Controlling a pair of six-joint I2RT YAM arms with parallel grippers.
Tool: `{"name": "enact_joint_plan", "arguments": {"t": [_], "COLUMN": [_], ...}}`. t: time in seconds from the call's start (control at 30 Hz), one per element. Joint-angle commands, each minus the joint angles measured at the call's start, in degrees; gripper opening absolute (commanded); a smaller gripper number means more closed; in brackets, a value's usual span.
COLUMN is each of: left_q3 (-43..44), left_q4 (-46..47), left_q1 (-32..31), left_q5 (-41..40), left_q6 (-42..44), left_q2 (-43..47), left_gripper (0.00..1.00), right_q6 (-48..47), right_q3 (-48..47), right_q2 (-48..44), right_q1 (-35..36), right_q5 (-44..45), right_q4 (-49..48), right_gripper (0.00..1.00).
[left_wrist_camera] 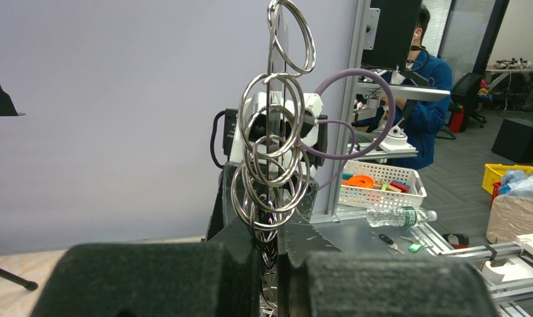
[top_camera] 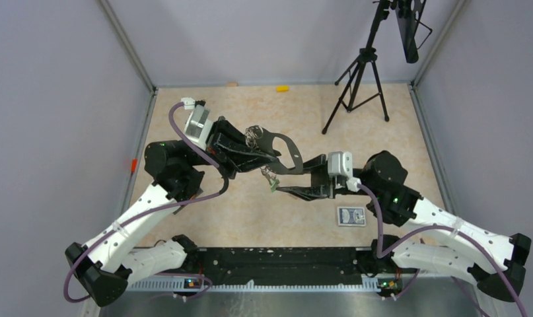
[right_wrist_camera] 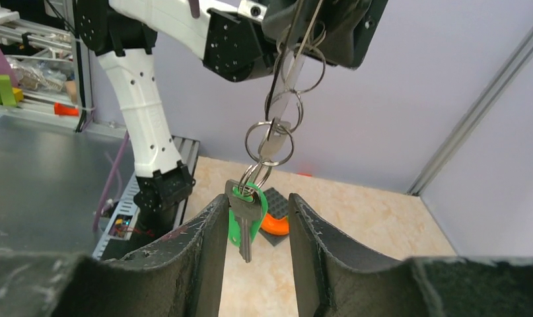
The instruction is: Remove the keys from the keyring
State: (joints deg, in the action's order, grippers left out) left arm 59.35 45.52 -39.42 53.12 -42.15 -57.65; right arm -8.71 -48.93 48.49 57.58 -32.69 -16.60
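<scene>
— Where's the keyring [top_camera: 296, 155]?

— Up in the air over the middle of the table [top_camera: 250, 218]. The left gripper [top_camera: 247, 153] is pinched tight on it. A chain of split rings [right_wrist_camera: 277, 125] hangs from it, and the keys [right_wrist_camera: 245, 221] dangle at the bottom, the green-headed one at the back.

— And the other arm?

— The right gripper [right_wrist_camera: 257, 218] reaches in from the right with its jaws half parted, one on each side of the keys. It grips nothing yet.

— What worries you?

— The keys hang loose, so I think a nudge from one finger could swing them out of the gap and the jaws would close on air. And if it grabs and tugs hard, the whole chain could drag the keyring out of the left pinch, since it is held only by a thin edge.
</scene>
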Motion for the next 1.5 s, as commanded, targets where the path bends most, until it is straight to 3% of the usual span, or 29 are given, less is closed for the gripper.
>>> {"name": "enact_joint_plan", "arguments": {"t": [0.0,0.67,0.9,1.17,1.47], "left_q3": [0.59,0.72,0.5,0.41,0.17], "left_q4": [3.03,3.97,3.96,3.7,2.34], "left_q1": [0.13,0.13,0.13,0.13,0.13], "left_q5": [0.05,0.03,0.05,-0.37,-1.28], "left_q6": [-0.97,-1.71,-1.73,-1.38,-0.06], "left_q2": [-0.01,-0.54,-0.37,-0.19,0.51], "left_gripper": [0.0,0.0,0.0,0.0,0.0], "right_q6": [-1.57,-0.71,-0.26,-0.08,-0.58], "right_q3": [-2.93,-2.68,-2.24,-1.36,-1.26], "right_q2": [0.75,2.12,1.93,0.47,-2.13], "right_q1": [-0.27,-0.23,-0.27,-0.28,-0.22], "right_q5": [-1.32,-2.8,-3.0,-1.92,-0.9], "right_q4": [1.4,-0.83,-1.5,-1.2,1.06], "right_gripper": [0.38,0.35,0.28,0.1,0.07]}}
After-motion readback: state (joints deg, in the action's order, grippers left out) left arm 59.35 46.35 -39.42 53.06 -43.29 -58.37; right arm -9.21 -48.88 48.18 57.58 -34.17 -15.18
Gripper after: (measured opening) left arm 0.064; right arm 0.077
